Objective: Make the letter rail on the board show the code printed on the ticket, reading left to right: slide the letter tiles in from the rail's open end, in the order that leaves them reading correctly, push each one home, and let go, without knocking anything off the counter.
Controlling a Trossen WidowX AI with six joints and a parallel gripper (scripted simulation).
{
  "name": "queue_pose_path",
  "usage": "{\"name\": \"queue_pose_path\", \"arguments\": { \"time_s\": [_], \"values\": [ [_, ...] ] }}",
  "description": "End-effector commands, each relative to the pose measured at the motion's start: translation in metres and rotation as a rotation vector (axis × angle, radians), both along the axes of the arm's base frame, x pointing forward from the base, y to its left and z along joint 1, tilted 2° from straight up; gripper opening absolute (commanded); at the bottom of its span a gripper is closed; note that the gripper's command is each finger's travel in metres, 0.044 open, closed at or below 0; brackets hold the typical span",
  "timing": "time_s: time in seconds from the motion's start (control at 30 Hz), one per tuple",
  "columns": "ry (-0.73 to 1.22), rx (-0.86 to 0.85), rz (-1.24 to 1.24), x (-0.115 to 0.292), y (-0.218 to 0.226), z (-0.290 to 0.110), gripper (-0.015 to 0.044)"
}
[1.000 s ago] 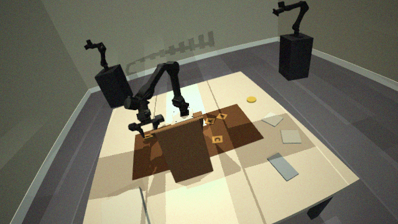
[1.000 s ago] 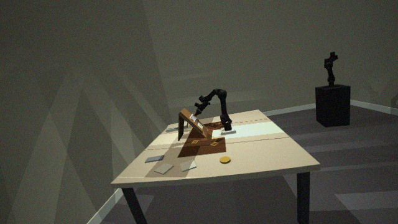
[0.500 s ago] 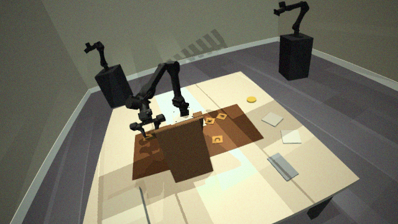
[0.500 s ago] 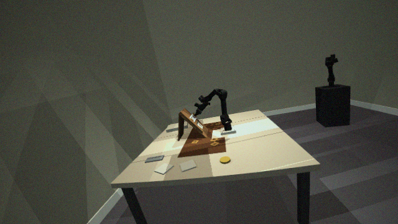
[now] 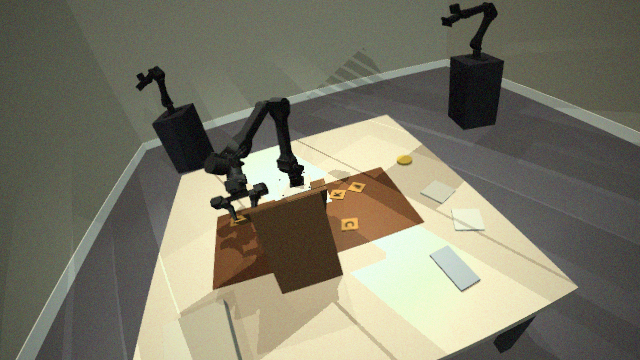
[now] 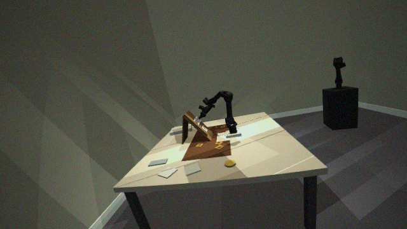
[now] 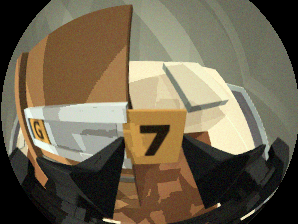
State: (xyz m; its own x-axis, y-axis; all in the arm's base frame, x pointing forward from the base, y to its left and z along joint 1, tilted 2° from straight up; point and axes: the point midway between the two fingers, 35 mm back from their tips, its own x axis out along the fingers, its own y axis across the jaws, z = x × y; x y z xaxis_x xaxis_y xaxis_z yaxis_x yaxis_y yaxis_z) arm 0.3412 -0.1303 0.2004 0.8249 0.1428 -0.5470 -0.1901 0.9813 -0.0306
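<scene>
My gripper [image 5: 246,213] [image 6: 200,117] [image 7: 154,140] is shut on an orange tile marked 7 [image 7: 170,122]. The tile is upright in the wrist view, and its left edge overlaps the right end of the pale rail [image 7: 75,112]. Whether it is inside the channel cannot be told. The rail is on the sloping brown board [image 5: 300,240] [image 7: 85,60]. A tile that looks like G [image 7: 39,131] sits at the rail's far left. Loose tiles lie on the brown mat [image 5: 395,210] [image 6: 206,154]: an X tile [image 5: 337,194], a C tile [image 5: 349,224] and one unreadable tile [image 5: 356,187]. No printed code is readable.
A yellow disc [image 5: 404,160] [image 6: 230,163], two pale square cards [image 5: 438,191] [image 5: 468,220] and a grey-blue slab [image 5: 455,268] [image 6: 158,162] lie beyond the mat. A flat pale slab [image 5: 207,330] [image 7: 195,87] lies behind the board. The counter's edge [image 7: 255,135] shows at the right of the wrist view.
</scene>
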Motion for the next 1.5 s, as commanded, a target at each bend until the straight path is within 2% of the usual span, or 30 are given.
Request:
{"name": "queue_pose_path", "arguments": {
  "time_s": [0.0, 1.47],
  "values": [
    [-0.004, -0.004, -0.005, -0.001, 0.002, 0.002, 0.0000],
    [-0.004, -0.001, -0.005, -0.005, 0.024, 0.001, 0.0000]
  ]
}}
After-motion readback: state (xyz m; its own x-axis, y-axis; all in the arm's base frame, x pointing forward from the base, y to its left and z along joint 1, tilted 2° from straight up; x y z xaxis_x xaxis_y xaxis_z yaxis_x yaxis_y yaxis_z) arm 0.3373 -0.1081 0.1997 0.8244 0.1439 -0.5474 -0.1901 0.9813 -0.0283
